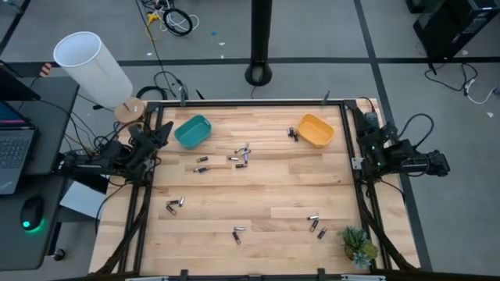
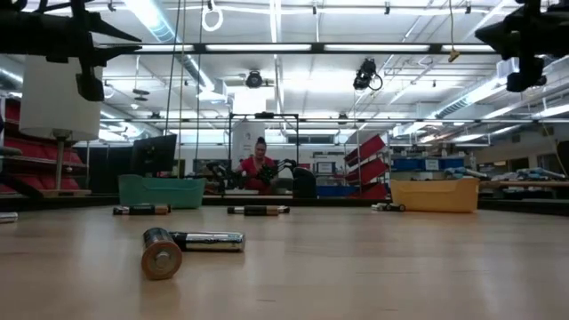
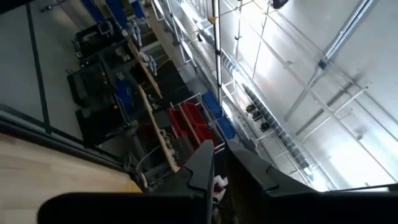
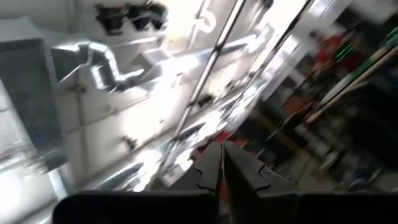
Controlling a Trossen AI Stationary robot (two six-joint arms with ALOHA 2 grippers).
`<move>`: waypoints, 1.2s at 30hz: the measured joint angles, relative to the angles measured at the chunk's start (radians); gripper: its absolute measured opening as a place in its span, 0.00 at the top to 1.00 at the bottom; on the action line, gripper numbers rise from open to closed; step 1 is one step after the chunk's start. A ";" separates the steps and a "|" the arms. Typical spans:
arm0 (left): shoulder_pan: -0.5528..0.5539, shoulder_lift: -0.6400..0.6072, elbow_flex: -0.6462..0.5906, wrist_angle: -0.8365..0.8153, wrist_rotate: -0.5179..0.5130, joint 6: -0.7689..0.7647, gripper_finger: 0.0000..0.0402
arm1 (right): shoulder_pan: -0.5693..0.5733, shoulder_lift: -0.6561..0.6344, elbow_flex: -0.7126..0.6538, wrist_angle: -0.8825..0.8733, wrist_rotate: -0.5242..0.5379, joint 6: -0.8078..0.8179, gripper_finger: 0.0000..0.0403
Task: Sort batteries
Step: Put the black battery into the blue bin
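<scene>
Several batteries lie loose on the wooden table: a cluster [image 1: 244, 152] near the middle, three toward the near left, two [image 1: 237, 232] near the front edge, three toward the near right, and a few beside the orange bin [image 1: 316, 129]. The teal bin [image 1: 193, 131] stands at the far left. In the low view two batteries [image 2: 191, 242] lie closest. My left gripper [image 3: 218, 146] is drawn back at the table's left edge, tipped upward, shut on nothing. My right gripper [image 4: 222, 151] is drawn back at the right edge, also tipped upward and shut on nothing.
A small potted plant [image 1: 358, 246] stands at the near right corner. A white cylinder [image 1: 90, 62] on a stand, a laptop and a mouse sit off the table's left side. A person in red [image 2: 258, 164] shows far behind the table.
</scene>
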 joint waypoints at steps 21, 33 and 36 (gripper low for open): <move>0.000 0.317 0.323 -0.240 0.064 0.381 0.85 | -0.088 0.761 0.717 -1.116 -0.629 0.131 0.93; 0.003 0.704 0.504 -0.484 0.224 0.256 0.97 | -0.169 0.973 0.867 -1.111 -0.705 0.119 0.92; 0.025 0.799 0.510 -0.504 0.333 0.231 0.95 | -0.194 0.986 0.867 -1.111 -0.751 0.137 0.85</move>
